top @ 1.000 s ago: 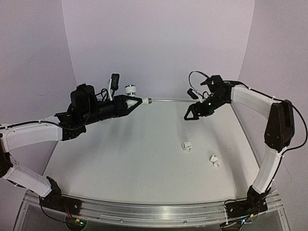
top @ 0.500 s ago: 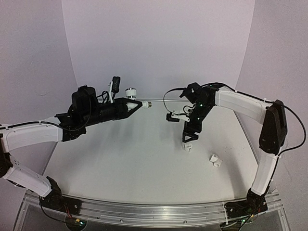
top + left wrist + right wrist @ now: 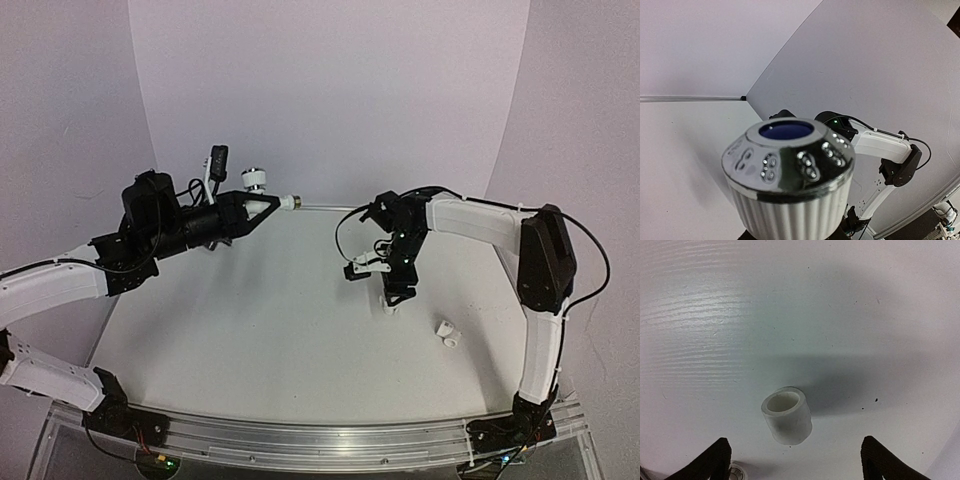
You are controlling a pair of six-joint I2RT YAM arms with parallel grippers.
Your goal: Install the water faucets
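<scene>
My left gripper (image 3: 268, 205) is shut on a faucet (image 3: 256, 180), a tap body with a ribbed white knob and a metal end (image 3: 290, 202), held in the air at the back left. In the left wrist view the knob (image 3: 790, 195) with its chrome cap and blue centre takes up the lower middle and hides the fingers. My right gripper (image 3: 392, 297) points down, open, just over a short white tubular fitting (image 3: 390, 307). In the right wrist view that fitting (image 3: 787, 415) lies on the table between the two dark fingertips (image 3: 715, 460), untouched.
A second small white fitting (image 3: 447, 334) lies on the table to the right of the first. White flat walls close the back and sides. The right arm (image 3: 875, 145) shows behind the knob in the left wrist view.
My right arm swung from the back right down and inward, over the tubular fitting. My left arm drew back to the left and a little up with the faucet.
</scene>
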